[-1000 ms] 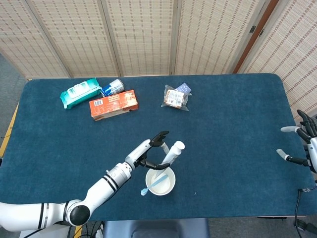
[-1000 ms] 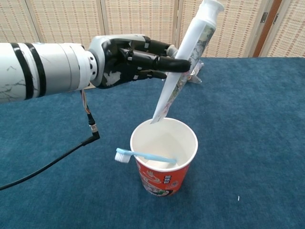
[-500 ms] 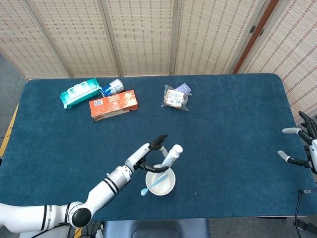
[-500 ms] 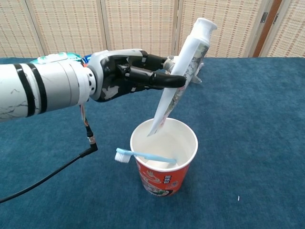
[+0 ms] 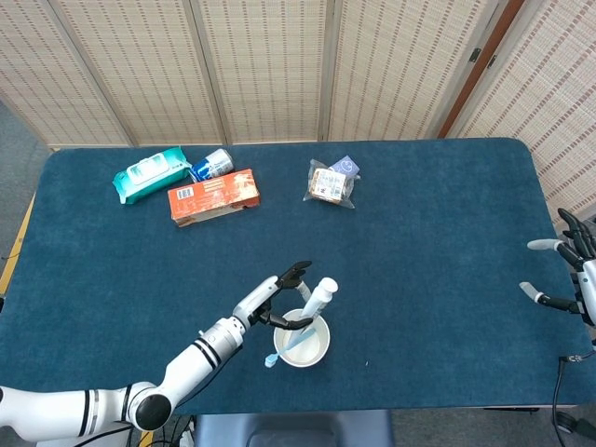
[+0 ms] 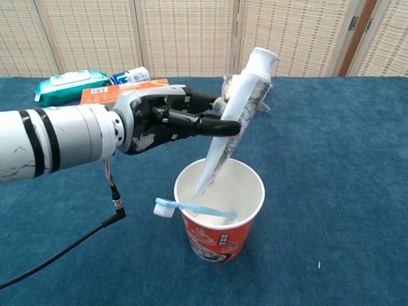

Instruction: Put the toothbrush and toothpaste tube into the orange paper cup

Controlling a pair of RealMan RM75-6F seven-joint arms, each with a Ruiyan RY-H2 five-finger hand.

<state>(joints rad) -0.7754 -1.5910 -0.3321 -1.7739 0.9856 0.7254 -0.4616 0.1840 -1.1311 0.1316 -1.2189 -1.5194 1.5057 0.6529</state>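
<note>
With the blue-handled toothbrush (image 6: 194, 209) already lying across the orange paper cup (image 6: 220, 239), the left hand (image 6: 169, 118) pinches the white toothpaste tube (image 6: 233, 124), tail inside the rim, and likely need only lower and release.

We see a deep blue table (image 5: 438, 251) before beige woven screens (image 5: 261, 65). The paper cup (image 6: 220, 239) is orange-red with printed graphics outside and white inside. Across its rim lies a light blue toothbrush (image 6: 194, 209) with white bristles. The toothpaste tube (image 6: 236, 121) is white with a mottled print we cannot read. The left hand (image 6: 172, 118) is black and grey on a white, black-banded arm. At the far edge, a teal wipes pack (image 5: 149, 174) and an orange box (image 5: 214, 196).
</note>
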